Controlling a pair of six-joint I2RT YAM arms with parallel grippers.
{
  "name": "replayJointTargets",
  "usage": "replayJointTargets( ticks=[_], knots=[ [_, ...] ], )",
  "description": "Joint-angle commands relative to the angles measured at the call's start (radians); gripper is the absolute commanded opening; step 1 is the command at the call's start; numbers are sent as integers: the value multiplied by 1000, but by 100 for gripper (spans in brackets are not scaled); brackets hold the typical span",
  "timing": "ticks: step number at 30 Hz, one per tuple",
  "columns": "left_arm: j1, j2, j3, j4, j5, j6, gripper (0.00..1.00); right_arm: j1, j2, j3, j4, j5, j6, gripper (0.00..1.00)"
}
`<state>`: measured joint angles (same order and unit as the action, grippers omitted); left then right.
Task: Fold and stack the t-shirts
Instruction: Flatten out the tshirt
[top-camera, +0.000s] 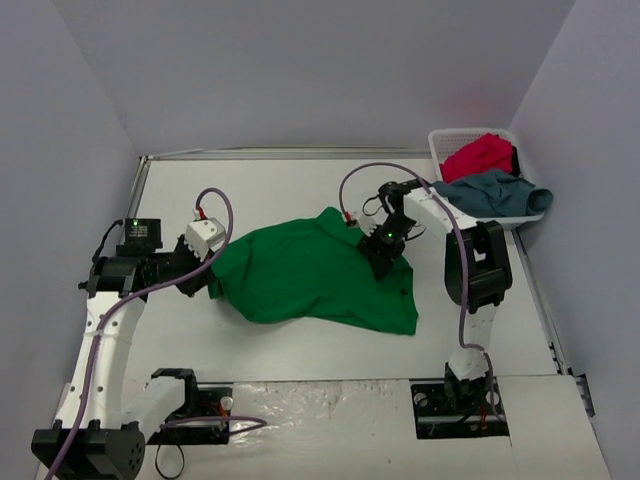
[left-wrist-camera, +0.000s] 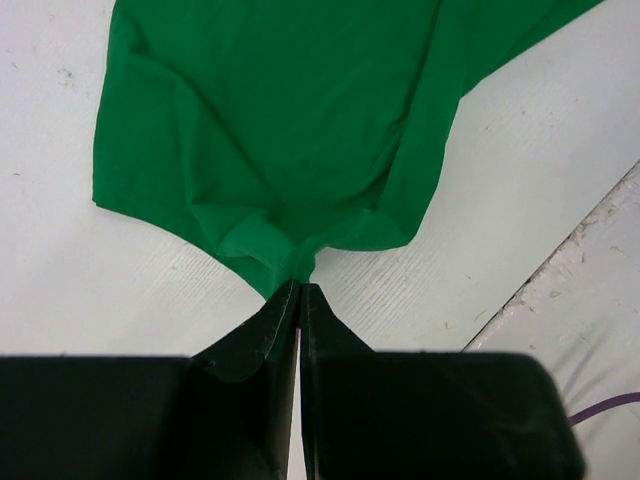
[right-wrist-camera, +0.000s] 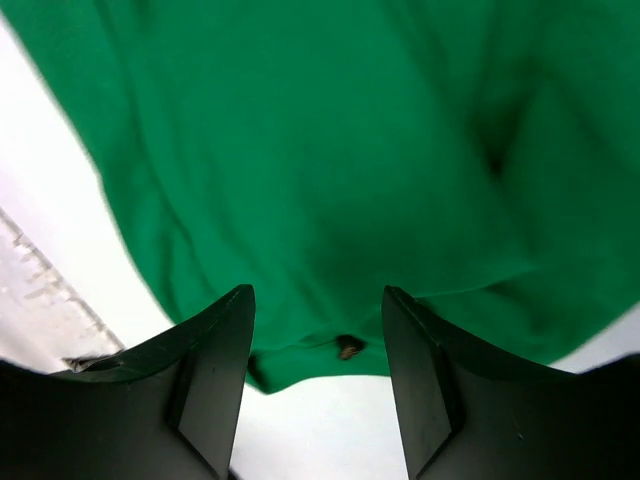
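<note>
While the left end effector (left-wrist-camera: 300, 286) pinches the rumpled green t-shirt (left-wrist-camera: 280, 120), the right end effector (right-wrist-camera: 318, 300) gapes over it.

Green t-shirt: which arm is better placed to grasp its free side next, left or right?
Right, probably. The jaws of the right arm stand open just over the edge of the green t-shirt on that side. The jaws of the left arm are shut on the opposite edge, so it is occupied.
</note>
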<state>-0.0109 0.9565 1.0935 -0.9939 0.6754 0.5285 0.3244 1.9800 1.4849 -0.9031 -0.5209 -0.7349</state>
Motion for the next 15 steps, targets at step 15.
replayJointTargets(
  ticks=[15],
  knots=[
    [6, 57, -14, 115, 19, -45, 2, -59, 68, 58, 23, 105, 25, 46]
  ],
)
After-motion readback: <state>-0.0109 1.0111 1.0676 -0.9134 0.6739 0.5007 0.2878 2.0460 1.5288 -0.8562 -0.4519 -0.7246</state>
